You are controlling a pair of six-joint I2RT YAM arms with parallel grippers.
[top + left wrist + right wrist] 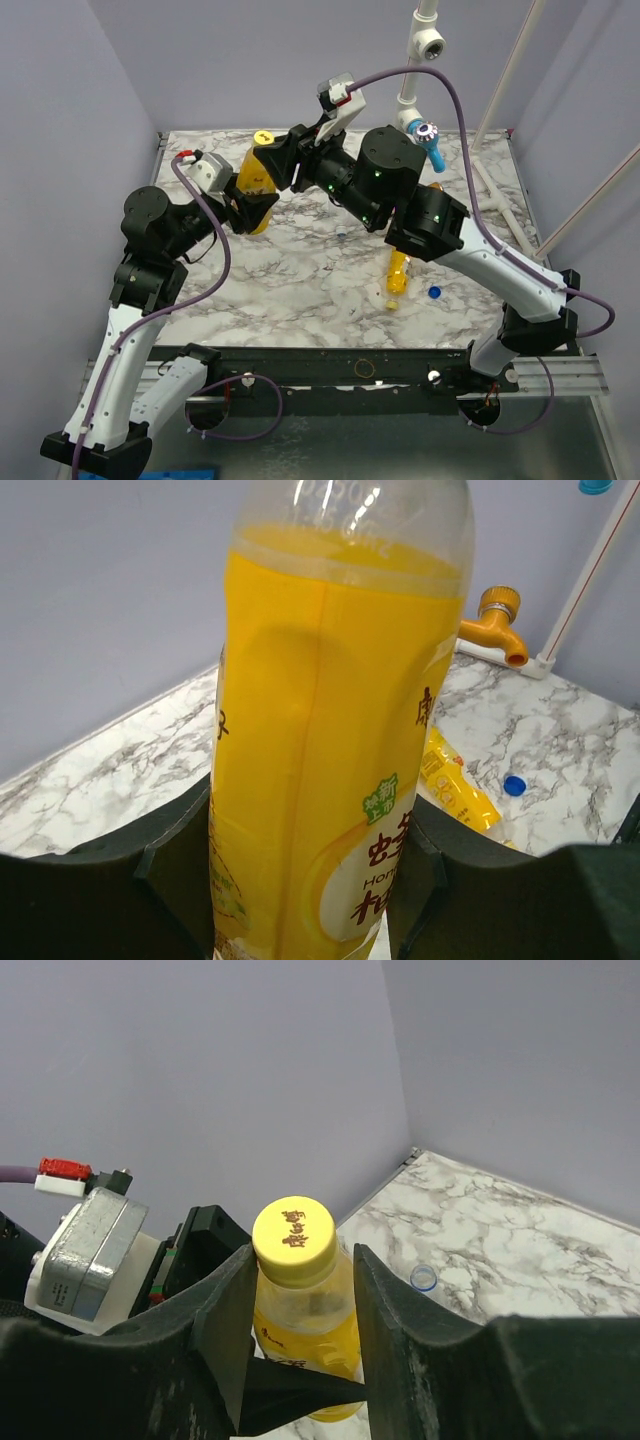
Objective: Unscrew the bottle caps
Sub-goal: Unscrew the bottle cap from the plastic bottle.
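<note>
1. One upright bottle point(255, 172) of orange drink, held in the air above the far left of the marble table point(290, 290).
2. Clamped around its labelled body by the left claw point(300, 865), with black fingers point(170, 870) pressed against both sides of the yellow label.
3. On the neck, screwed in place: a yellow cap point(293, 1240) with dark lettering on top.
4. Straddled by the right claw point(305, 1280), set narrow. One finger close against the cap's left edge, a thin gap showing at the other.
5. Cannot tell from either view whether that claw truly grips the cap or merely flanks it.
6. Farther right on the table: a second bottle point(398, 278) of orange drink, lying on its side near the right arm.
7. Just beside it, loose on the marble: a blue cap point(434, 292).
</note>
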